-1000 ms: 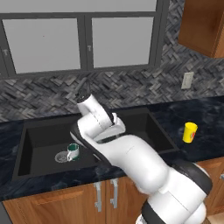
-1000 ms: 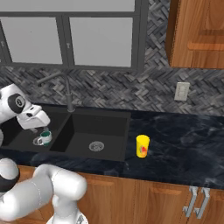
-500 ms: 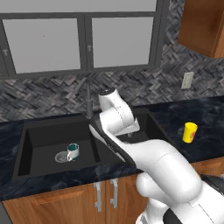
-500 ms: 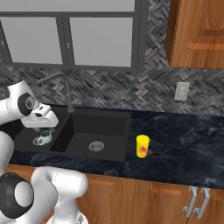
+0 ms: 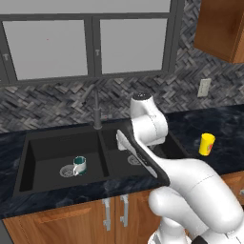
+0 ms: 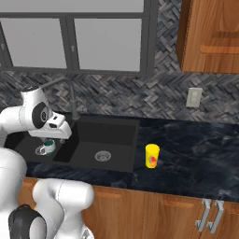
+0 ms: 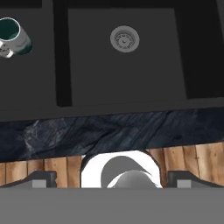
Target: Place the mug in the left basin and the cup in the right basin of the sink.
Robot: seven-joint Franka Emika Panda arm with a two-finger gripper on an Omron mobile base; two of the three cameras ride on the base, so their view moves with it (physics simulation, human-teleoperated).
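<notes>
Mug: the small white-grey mug (image 5: 79, 165) with the teal inside stood in the left black basin (image 5: 47, 155), right beside its round steel drain. That looked like its right home, so that part seemed done.
Gripper: the two-finger gripper (image 7: 112, 180) hung high above the front edge of the wide black sink (image 7: 127, 103). Its jaws were wide apart and it carried nothing.
Mug from the gripper: off to one side and lower down, well apart.
Cup: the little bright yellow cup (image 6: 152, 156) with the red mark stood on the dark stone counter (image 6: 196, 154), far off on the gripper's other side.
Right basin: the right black basin (image 7: 127, 61) lay under the gripper with just its steel drain (image 7: 124, 39) inside. The cup probably had to go there next.
Why wide: likely so the fingers could slip around the cup.
</notes>
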